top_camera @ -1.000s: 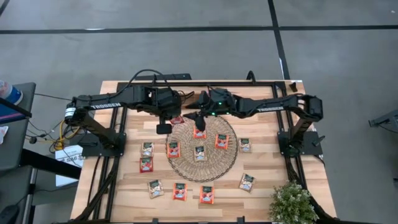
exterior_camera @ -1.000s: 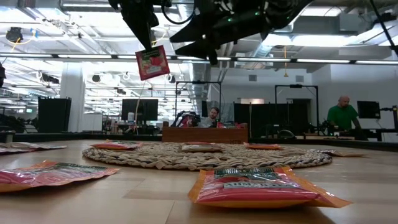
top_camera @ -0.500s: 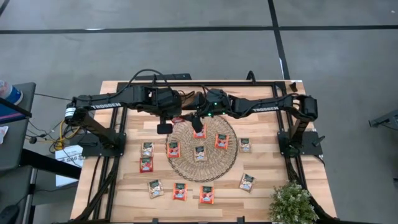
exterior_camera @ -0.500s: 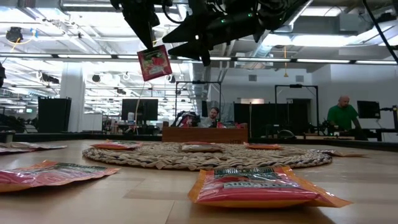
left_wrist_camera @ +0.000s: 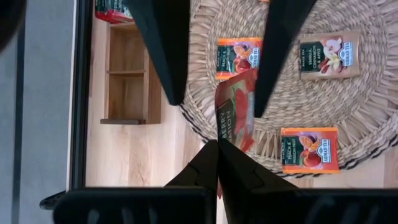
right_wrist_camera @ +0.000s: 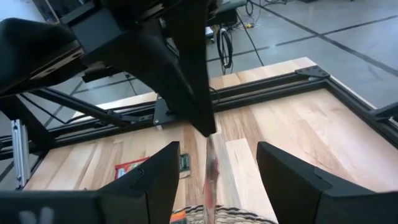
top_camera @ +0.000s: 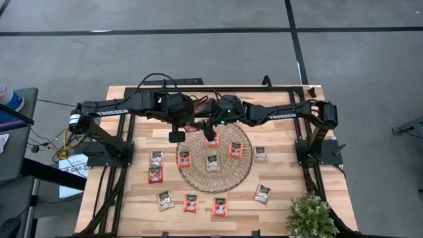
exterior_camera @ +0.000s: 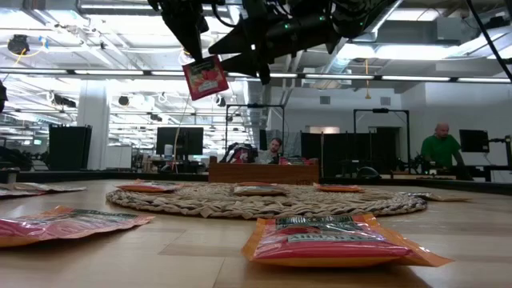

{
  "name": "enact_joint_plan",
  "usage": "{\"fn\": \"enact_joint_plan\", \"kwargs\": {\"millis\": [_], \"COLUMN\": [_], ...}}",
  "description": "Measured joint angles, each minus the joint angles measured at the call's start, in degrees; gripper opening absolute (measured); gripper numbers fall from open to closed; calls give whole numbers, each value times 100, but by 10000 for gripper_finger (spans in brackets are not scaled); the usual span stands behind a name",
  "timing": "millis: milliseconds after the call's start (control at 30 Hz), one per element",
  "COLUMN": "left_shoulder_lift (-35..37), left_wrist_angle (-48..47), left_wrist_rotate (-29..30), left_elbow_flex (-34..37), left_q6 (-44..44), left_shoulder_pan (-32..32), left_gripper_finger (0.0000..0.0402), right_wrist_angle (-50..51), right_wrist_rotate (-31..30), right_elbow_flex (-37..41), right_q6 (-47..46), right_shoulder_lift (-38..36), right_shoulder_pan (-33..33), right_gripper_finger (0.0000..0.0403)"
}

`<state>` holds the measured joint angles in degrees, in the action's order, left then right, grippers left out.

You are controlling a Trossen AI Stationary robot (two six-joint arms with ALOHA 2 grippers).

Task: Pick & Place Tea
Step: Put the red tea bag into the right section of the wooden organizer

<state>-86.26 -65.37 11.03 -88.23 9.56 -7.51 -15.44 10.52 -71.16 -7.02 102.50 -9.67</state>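
Tea sachets (top_camera: 212, 162) on the round mat (top_camera: 198, 177), others around it on the table (top_camera: 277, 178)

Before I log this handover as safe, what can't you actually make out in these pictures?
- Held red sachet: whether the open right gripper touches it; the right wrist view sees it edge-on between the fingers.
- Shut left gripper: arms hide its grip from above.
- Wooden tray: most of it is cut off or behind a finger in the left wrist view.
- Sachet lettering: too small from above.

Both arms reach inward, the left pincer (exterior_camera: 192, 50) pinched closed beside the half-open right pincer (exterior_camera: 240, 48).
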Motion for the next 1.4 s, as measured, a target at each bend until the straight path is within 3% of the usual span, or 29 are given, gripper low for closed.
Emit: {"fn": "enact_joint_plan", "kwargs": {"millis": [700,1000,1400], "left_shoulder_lift": [0,0,0], "left_wrist_angle": [254,254,256], "left_wrist_rotate": [0,9,133], "left_elbow_flex": [0,0,0], "left_q6": [157,157,125], "left_shoulder_pan": [0,0,2], "left_gripper_finger": [0,0,0], "right_wrist_angle": [42,39,37], "right_wrist_rotate": [5,5,-168], "right_elbow_flex": [9,9,9], "right_q6": [1,6,-156], "right_shoulder_lift": [0,-5,-7], "right_shoulder_pan": [-22,-22,-22], "right_gripper_finger": [87,8,0]}}
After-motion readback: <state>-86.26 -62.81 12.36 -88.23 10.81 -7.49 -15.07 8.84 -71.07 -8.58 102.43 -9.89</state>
